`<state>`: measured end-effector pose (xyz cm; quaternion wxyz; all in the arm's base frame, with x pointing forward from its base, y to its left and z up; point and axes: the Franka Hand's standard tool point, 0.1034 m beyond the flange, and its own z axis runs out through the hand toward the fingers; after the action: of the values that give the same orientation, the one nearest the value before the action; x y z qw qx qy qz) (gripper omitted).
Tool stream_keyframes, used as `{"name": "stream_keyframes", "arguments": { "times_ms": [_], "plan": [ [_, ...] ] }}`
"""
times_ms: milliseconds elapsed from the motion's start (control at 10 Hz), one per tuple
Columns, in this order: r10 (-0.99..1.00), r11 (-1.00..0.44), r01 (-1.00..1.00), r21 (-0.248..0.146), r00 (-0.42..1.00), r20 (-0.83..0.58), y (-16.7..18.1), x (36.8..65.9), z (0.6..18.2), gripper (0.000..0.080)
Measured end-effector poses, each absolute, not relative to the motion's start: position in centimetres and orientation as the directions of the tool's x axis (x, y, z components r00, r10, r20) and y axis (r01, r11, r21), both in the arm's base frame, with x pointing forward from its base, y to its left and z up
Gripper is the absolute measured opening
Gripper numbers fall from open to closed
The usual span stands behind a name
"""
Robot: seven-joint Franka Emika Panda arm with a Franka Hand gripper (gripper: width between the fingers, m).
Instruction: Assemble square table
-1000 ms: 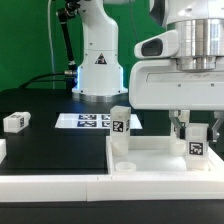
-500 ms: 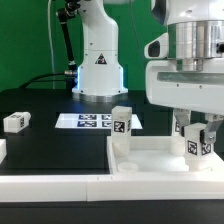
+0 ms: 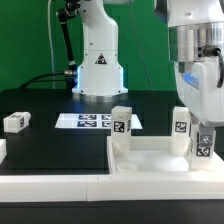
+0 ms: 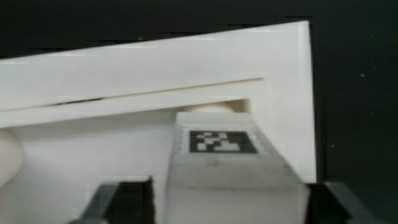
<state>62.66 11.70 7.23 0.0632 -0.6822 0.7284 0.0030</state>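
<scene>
Green cloth is seen behind a black table (image 3: 50, 140), at the back of which the arm's white base (image 3: 98, 65) is mounted. Just in front of that base, the marker board (image 3: 88, 121) is laid flat. The square panel (image 3: 150, 172) is placed on the table toward the exterior view's right and near the front, with its raised rim turned upward. A long white bar (image 3: 50, 187) is set along the table's front edge, just in front of the panel. 4 legs are counted. The leg (image 3: 201, 146) between the end effector's fingers is upright over the right part of the panel, with its tag faced toward the exterior camera. Whether its lower end is touching the panel cannot be told from that view. In the wrist view the same leg (image 4: 228, 160) is seen between the end effector's (image 4: 231, 205) 2 dark fingers (image 4: 125, 205), which are being opened away from its opposite sides. A corner of the panel (image 4: 107, 90) with a small round boss (image 4: 214, 105) is shown just beyond it. The rear leg (image 3: 181, 124) is stood upright just beside the one between the fingers, toward the exterior view's left and farther back. The corner leg (image 3: 121, 125) is stood upright at the panel's far corner on the exterior view's left. The loose leg (image 3: 15, 122) is left lying on the table, well apart from the panel, at the exterior view's left.
</scene>
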Motion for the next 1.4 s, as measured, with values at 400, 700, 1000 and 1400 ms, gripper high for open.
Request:
{"name": "stream_keyframes", "arguments": {
  "times_ms": [400, 700, 1000, 1400],
  "plan": [
    [-0.883, -0.465, -0.881, -0.085, 0.468, -0.025, 11.80, 62.84, 7.30, 0.0643],
    [-0.809, -0.585, -0.806, -0.087, 0.588, -0.011, 11.69, 62.84, 7.29, 0.0649],
    [-0.365, -0.931, -0.364, -0.024, 0.929, 0.065, 11.26, 62.85, 7.00, 0.0649],
    [-0.305, -0.952, -0.305, -0.017, 0.950, 0.070, 11.32, 62.86, 6.98, 0.0515]
  ]
}}
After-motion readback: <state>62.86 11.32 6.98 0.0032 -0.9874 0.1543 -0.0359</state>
